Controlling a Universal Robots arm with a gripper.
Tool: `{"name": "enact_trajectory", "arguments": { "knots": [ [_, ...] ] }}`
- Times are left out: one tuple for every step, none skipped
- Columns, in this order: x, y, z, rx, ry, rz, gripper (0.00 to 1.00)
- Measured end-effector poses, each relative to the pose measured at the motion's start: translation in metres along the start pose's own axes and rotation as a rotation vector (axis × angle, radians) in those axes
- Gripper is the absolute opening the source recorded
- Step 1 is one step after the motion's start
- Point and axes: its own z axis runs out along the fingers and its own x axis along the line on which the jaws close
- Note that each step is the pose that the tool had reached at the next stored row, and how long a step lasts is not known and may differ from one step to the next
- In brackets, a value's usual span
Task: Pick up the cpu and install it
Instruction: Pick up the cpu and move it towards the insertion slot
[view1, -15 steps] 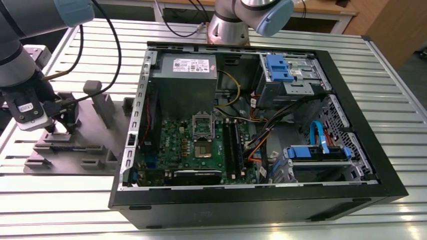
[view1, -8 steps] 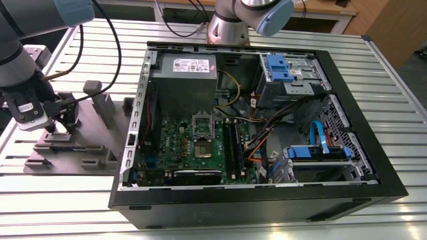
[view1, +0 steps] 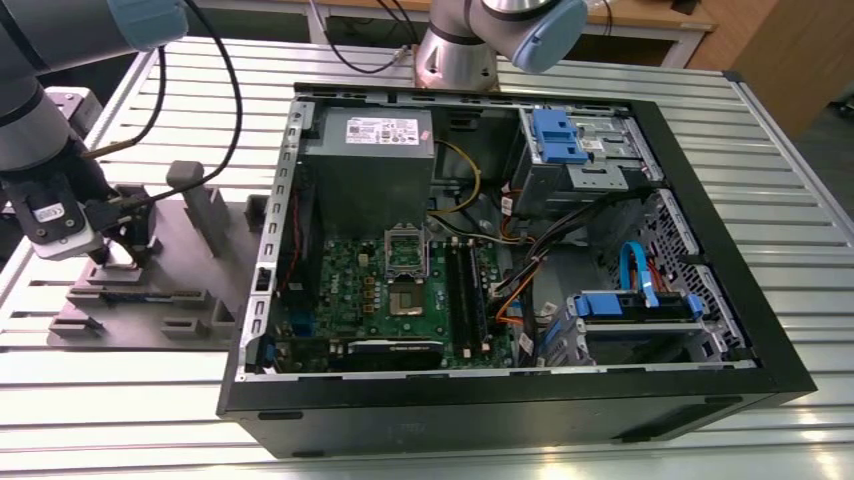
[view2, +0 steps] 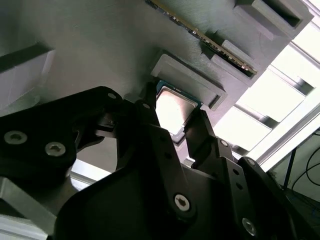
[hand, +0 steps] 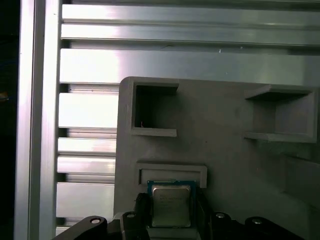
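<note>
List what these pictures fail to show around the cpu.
1. Part of the cpu rim: both wrist views, covered by the gripper.
2. Whether the gripper grips the cpu: second wrist view, its own dark body masks contact.
3. The socket: exterior view, too small for detail.

Ribbed aluminium surface (view1: 120, 400), pale slats, bright glare on them in both wrist views. Beyond the surface's far edge: wooden desk (view1: 627, 18) on a white frame, black cables (view1: 354, 45) hanging. Past the surface's far corner, exterior view's right: brown wooden panel (view1: 774, 50), dark floor (view1: 834, 140).
</note>
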Motion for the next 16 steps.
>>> {"name": "enact_trajectory", "arguments": {
  "knots": [
    [0.0000,0.0000,-0.0021,0.0001,0.0000,0.000,0.47],
    [0.0000,0.0000,-0.0035,0.0000,0.0000,0.000,0.47],
    [0.0000,0.0001,-0.0041,0.0000,-0.0001,0.000,0.47],
    [0.0000,0.0001,-0.0049,0.0000,0.0000,0.000,0.47],
    [0.0000,0.0001,-0.0060,0.0001,0.0001,0.000,0.47],
    [0.0000,0.0001,-0.0074,0.0001,0.0001,0.000,0.47],
    [0.0000,0.0001,-0.0087,0.0000,0.0001,0.000,0.47],
    [-0.0001,0.0001,-0.0096,0.0001,0.0001,0.000,0.47],
    [-0.0001,0.0002,-0.0096,0.0000,0.0000,0.000,0.47],
    [-0.0001,0.0002,-0.0096,0.0000,0.0000,0.000,0.47],
    [-0.0001,0.0002,-0.0096,-0.0001,-0.0001,0.000,0.47],
    [-0.0001,0.0001,-0.0096,-0.0001,-0.0001,0.000,0.47],
    [0.0001,0.0001,-0.0097,0.0001,0.0001,0.000,0.47],
    [0.0005,0.0001,-0.0097,0.0001,0.0002,0.000,0.47],
    [0.0006,0.0001,-0.0097,0.0001,0.0002,0.000,0.47],
    [0.0006,0.0001,-0.0097,0.0001,0.0001,0.000,0.47]
  ]
}}
